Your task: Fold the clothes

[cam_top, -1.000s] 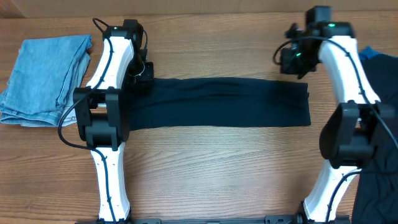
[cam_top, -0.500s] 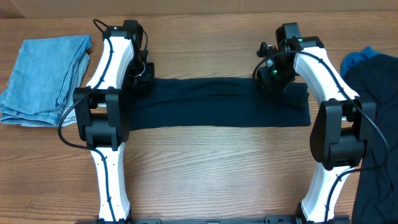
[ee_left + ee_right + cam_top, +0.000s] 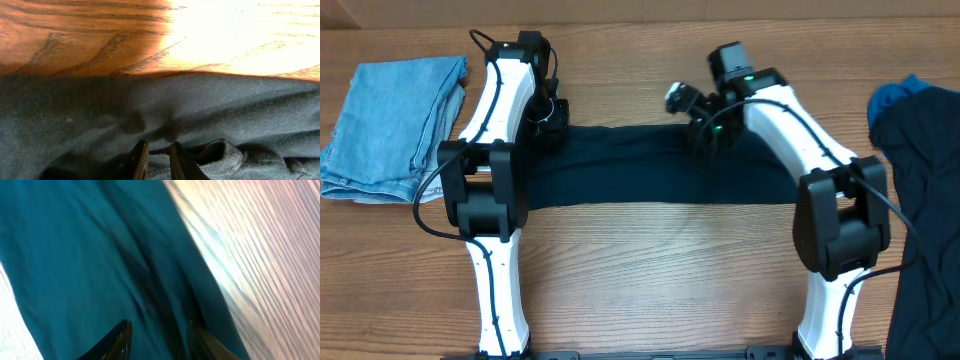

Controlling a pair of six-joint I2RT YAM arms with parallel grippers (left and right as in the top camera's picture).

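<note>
Clothes (image 3: pixel 620 165), a dark navy band across the desk (image 3: pixel 650 270) near its far edge, lie at the left end under the slightly open left fingers (image 3: pixel 141 161), while the right fingers (image 3: pixel 119 339), partly apart over a fabric ridge, grip unclear, have swept from the right end to mid-band, probably starting a fold.
</note>
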